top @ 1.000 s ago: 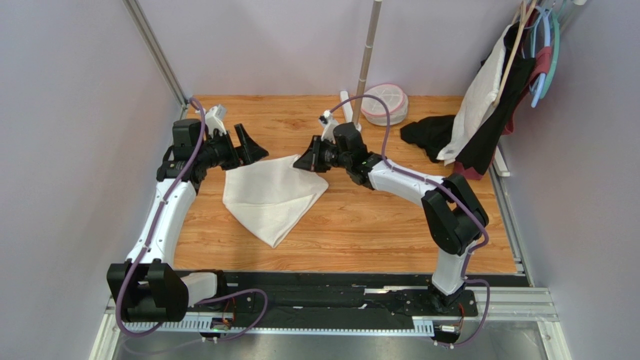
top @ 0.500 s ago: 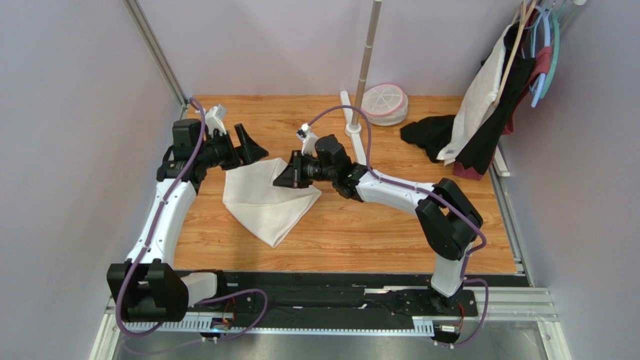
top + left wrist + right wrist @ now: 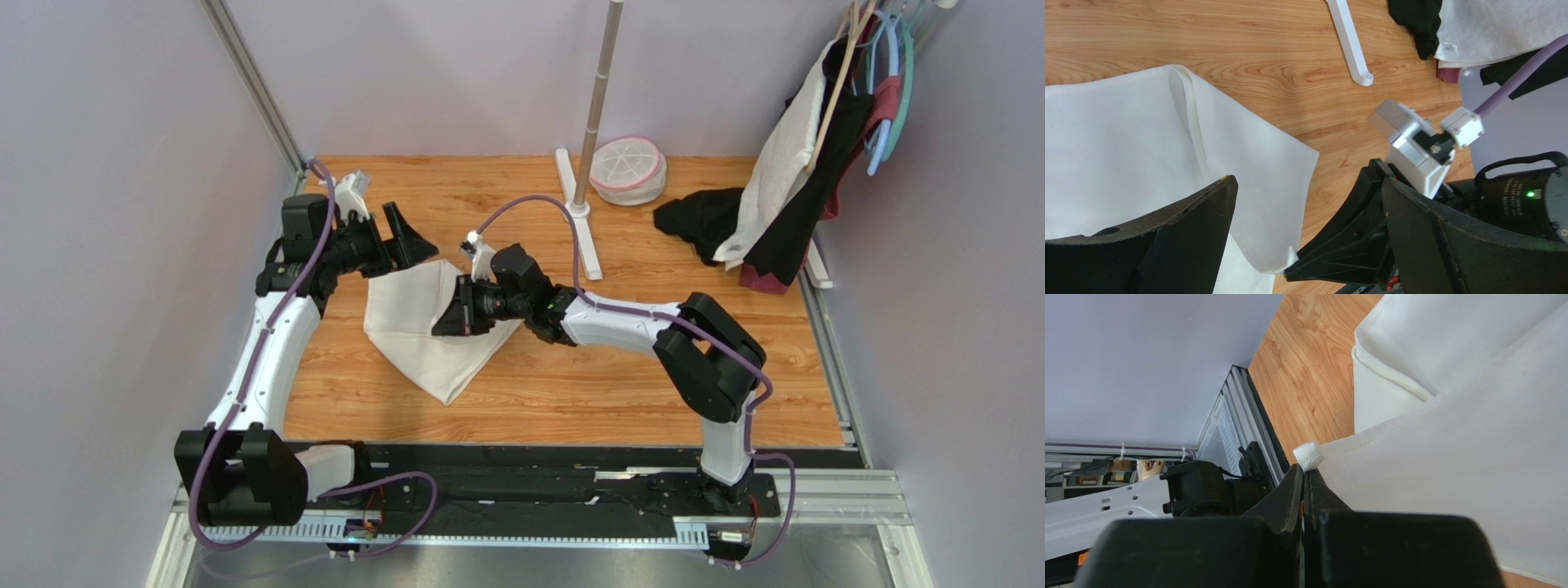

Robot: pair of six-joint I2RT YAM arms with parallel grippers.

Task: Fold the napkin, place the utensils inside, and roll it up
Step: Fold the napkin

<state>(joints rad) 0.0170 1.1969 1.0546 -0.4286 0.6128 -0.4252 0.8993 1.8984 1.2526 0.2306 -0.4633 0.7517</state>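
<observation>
Cream-white cloth, the napkin (image 3: 415,358) lies part-folded on the wooden table (image 3: 589,368), left of centre, one layer lapped over another with a raised hem line showing in the left wrist view. The right gripper (image 3: 1305,474) is pressed together on one of its corners, a small nub of fabric poking out between the fingertips, and holds that corner above the rest of the sheet. The left gripper (image 3: 411,239) hangs spread wide and empty just beside the napkin's far-left corner.

The cloth looks light, soft and limp: it should sag and crease wherever it is unsupported, and a one-point hold is likely to let it swing or twist. Corners and the stitched hem seem the surest places to pinch, low and close to the table.

One container is in view, a round white dish with a pink rim (image 3: 628,168), well apart at the far edge beside a white stand (image 3: 586,233); its contents cannot be made out. No fork shows in any view. A black cloth (image 3: 699,221) lies further right.
</observation>
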